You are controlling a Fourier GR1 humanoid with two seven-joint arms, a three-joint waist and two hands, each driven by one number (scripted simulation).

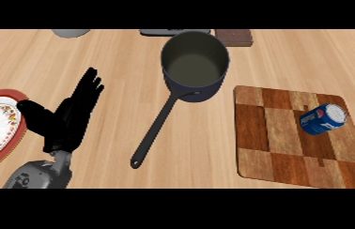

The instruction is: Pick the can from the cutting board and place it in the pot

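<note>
A blue can (pixel 322 118) with a silver top stands upright on the wooden cutting board (pixel 277 139) at the right. A dark pot (pixel 195 64) stands at the upper middle of the counter, its inside bare, and its long handle (pixel 154 132) runs down and to the left. My left hand (pixel 71 113) rests at the left with its fingers straight and pointing up, holding nothing, far from the can. My right hand does not show in this view.
A red-rimmed patterned plate (pixel 8 122) lies at the left edge, partly behind my left hand. A grey round object (pixel 71 33), a dark flat object (pixel 161 32) and a brown block (pixel 234 37) sit along the far edge.
</note>
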